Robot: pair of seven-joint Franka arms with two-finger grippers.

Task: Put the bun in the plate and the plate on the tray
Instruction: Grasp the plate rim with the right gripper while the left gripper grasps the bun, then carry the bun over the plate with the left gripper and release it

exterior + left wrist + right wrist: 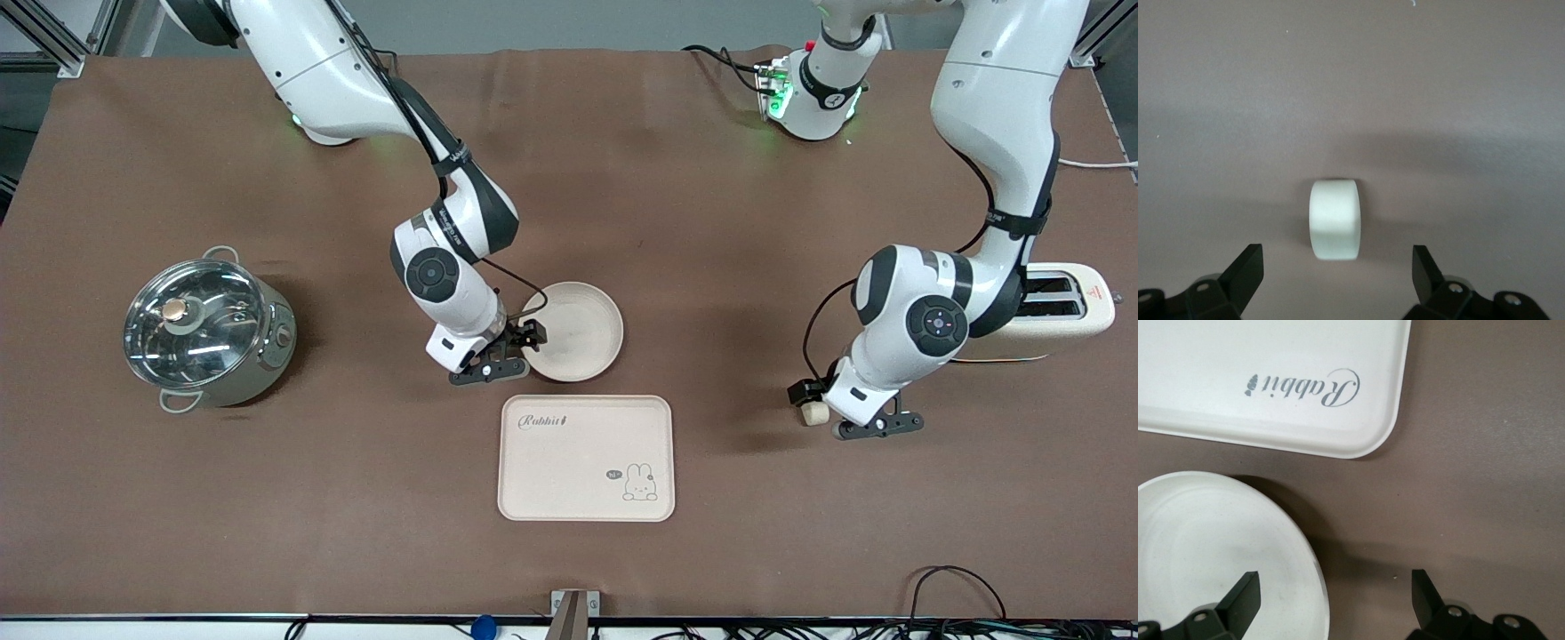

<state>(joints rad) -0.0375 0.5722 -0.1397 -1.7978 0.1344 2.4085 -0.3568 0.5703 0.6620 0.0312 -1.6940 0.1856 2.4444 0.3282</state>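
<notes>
Bun lies on the brown table, toward the L arm's end, nearer the front camera than the toaster. Left gripper is still coming down over it, jaws spread w/ the bun below the fingertips, not touching.

Plate sits mid-table, empty, just beside the tray's edge facing the robots, apart from it. Right gripper is at the plate's rim toward the R arm's end, jaws spread, straddling the rim: one finger over the plate, other over bare table. Tray corner w/ "Rabbit" script is near.

Lidded steel pot stands near the table edge at the R arm's end.
</notes>
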